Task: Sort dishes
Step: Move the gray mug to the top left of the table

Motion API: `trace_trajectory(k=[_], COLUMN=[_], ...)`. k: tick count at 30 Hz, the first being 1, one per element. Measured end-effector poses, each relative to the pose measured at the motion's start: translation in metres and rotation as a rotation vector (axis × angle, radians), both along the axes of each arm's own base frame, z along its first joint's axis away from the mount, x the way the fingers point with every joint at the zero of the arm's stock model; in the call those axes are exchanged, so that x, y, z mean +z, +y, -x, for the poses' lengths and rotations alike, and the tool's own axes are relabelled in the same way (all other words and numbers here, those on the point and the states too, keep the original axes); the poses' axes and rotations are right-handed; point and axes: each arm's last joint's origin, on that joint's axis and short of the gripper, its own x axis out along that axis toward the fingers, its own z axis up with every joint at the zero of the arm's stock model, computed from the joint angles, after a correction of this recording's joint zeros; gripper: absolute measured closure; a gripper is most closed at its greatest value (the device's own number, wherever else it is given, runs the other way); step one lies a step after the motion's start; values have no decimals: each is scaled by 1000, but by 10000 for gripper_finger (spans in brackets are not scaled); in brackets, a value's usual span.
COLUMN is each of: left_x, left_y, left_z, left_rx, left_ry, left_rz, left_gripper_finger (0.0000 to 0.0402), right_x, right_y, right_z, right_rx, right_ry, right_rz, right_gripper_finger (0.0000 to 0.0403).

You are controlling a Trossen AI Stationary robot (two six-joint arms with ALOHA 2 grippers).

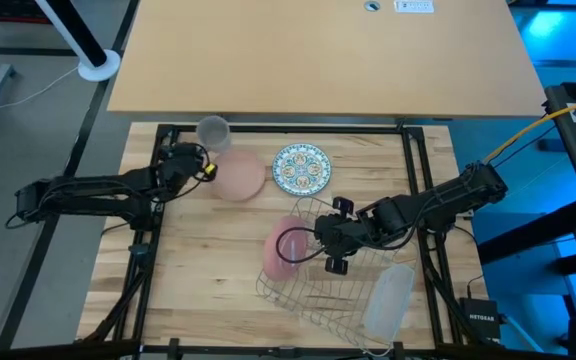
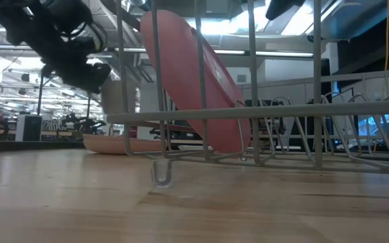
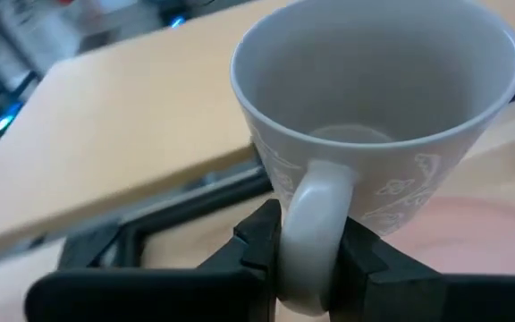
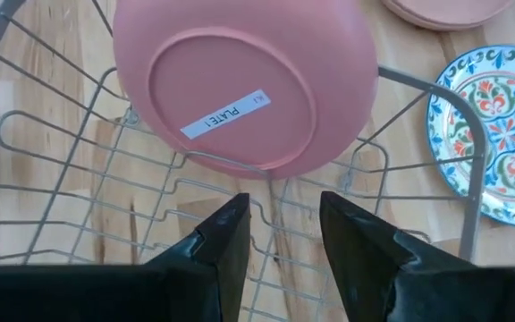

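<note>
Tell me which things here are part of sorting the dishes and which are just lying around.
Part of the job:
- mug, held by its handle in the left gripper
- pink plate in the rack
- pink plate on the table
- patterned plate
- wire rack, where the dishes go

Lying about:
- plastic tray
- white lamp base

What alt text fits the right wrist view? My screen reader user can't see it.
A salmon-pink plate stands on edge in the wire rack, underside showing a white "PLATE" label, with the open right gripper just short of it. A patterned plate lies flat on the wooden table beyond.
</note>
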Motion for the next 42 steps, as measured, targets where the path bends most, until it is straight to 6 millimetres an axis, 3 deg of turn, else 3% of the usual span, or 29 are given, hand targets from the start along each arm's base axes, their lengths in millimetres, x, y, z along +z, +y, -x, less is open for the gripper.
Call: trace_trajectory(k=[11, 22, 31, 38, 42], left_x=[-28, -62, -63, -62, -63], left_y=[-8, -14, -13, -12, -13], left_z=[30, 45, 42, 39, 38], left_rx=[315, 348, 309, 287, 277], left_ry=[-58, -58, -46, -73, -80], left_rz=[85, 167, 192, 193, 222], left_gripper_finger=[358, 358, 357, 270, 244], right_x=[0, 0, 0, 0, 0], right_y=[-1, -1, -1, -1, -1], right_z=[0, 0, -1, -1, -1], right_rx=[-16, -16, -17, -16, -16], right_ry=[-18, -18, -19, -21, -20], right_rz=[46, 46, 45, 44, 44], right_gripper_finger=[260, 260, 260, 260, 260])
